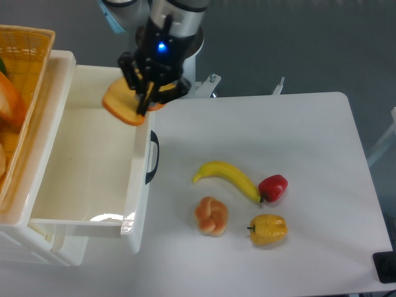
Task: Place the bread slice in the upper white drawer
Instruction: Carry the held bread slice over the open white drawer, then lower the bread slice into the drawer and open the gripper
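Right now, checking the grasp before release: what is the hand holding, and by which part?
The hand holds the bread slice, pinched near its middle.

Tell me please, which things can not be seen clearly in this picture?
- Basket: cut off by the left edge; its contents show only partly.
- Lower drawer: mostly covered by the upper drawer.
- Bread slice: its middle is hidden by the fingers.
- Arm: cut off by the top edge.

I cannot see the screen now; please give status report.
Gripper shut on bread slice. Slice held above upper white drawer, right rear corner, not released. Nothing in the way.
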Motion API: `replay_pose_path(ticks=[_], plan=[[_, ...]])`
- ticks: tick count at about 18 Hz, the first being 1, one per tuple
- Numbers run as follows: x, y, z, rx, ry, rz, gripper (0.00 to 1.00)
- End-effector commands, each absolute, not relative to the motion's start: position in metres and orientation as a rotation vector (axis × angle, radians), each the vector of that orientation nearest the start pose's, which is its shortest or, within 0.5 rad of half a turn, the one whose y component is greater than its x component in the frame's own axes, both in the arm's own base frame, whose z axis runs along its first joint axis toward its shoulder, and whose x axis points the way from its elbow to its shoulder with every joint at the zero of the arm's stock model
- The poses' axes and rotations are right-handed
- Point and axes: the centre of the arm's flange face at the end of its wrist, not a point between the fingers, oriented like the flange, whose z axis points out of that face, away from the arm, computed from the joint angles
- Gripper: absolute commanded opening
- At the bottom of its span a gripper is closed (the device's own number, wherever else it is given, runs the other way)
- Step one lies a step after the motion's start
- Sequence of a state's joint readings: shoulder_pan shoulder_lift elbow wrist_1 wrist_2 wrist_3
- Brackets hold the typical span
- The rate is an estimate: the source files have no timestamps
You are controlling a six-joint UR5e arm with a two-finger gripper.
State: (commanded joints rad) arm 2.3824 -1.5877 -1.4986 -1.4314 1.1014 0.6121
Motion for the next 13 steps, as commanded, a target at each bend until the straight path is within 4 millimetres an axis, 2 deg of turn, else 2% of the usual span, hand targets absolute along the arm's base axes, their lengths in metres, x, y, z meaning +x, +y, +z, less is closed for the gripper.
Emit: replay_pose_path(ticks=[8, 13], plan=[[-0.24, 0.505, 0.527, -2.664, -0.162, -0.323, 0.0], [-0.246, 0.514, 0.525, -2.628, -0.132, -0.271, 0.0]])
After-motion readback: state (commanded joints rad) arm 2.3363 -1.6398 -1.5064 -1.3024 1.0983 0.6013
